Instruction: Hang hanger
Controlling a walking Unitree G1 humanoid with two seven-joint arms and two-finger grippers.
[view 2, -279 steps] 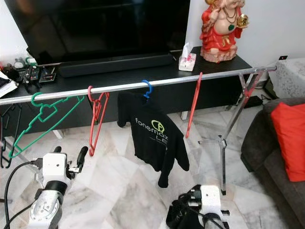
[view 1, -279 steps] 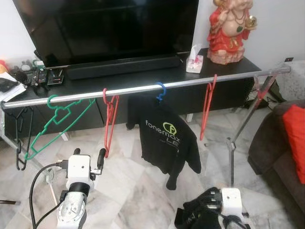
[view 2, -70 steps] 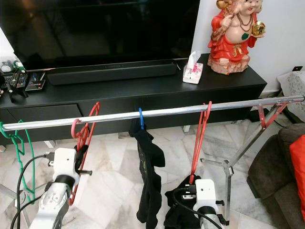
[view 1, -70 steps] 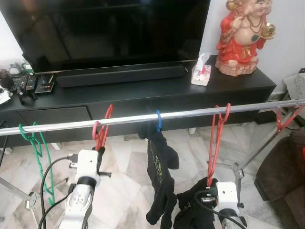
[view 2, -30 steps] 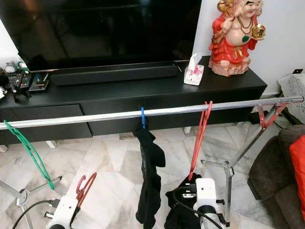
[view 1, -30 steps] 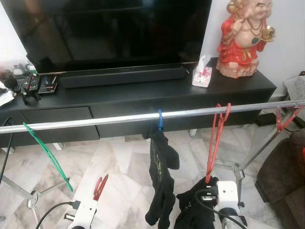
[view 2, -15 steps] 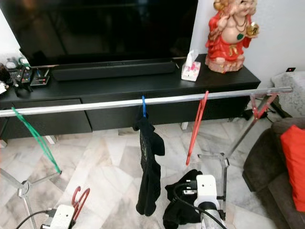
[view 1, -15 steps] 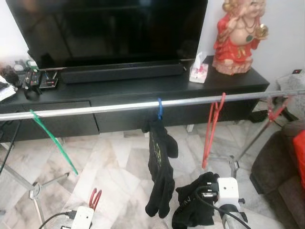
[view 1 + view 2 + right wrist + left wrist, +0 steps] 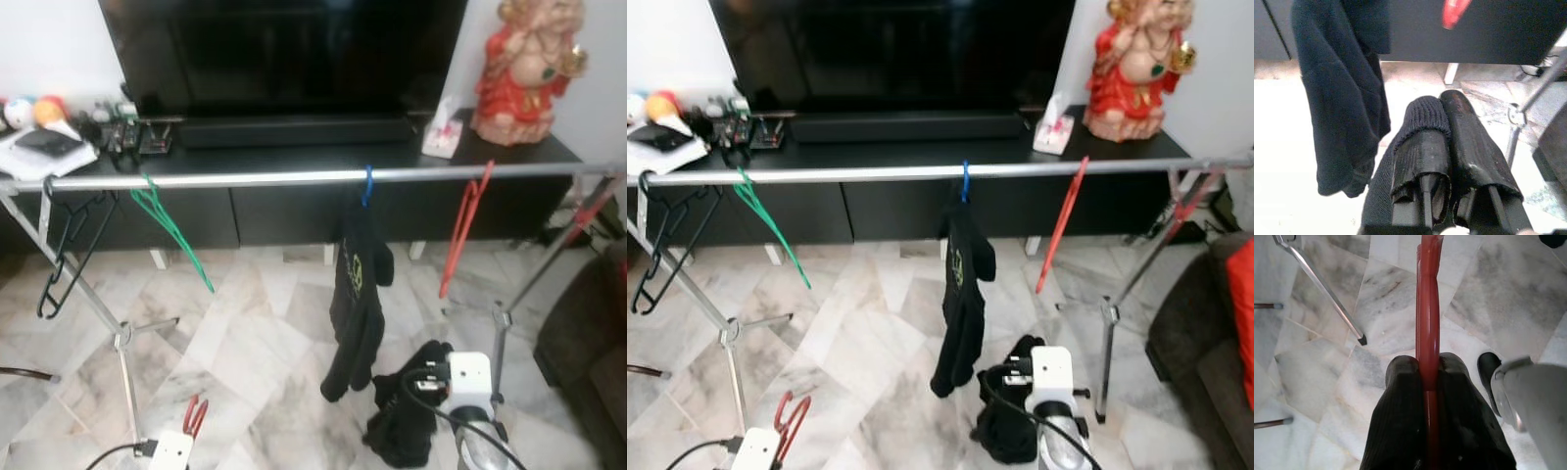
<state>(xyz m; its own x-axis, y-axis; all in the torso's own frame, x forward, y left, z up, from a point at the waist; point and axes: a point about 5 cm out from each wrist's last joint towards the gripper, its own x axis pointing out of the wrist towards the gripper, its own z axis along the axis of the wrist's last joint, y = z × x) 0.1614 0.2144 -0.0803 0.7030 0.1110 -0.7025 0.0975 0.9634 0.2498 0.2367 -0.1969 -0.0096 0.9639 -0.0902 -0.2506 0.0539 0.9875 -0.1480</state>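
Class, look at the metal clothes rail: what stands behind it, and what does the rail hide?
Behind the clothes rail stand a black TV cabinet, a TV, a soundbar, a tissue box and a red statue. The hanging black shirt covers part of the cabinet front.

A silver clothes rail (image 9: 245,178) crosses the upper middle of the frame, carrying a black hanger (image 9: 61,257) at far left, a green hanger (image 9: 176,235), a black shirt (image 9: 355,304) at centre and a red hanger (image 9: 460,240) right. Beneath lies marble floor (image 9: 245,343).
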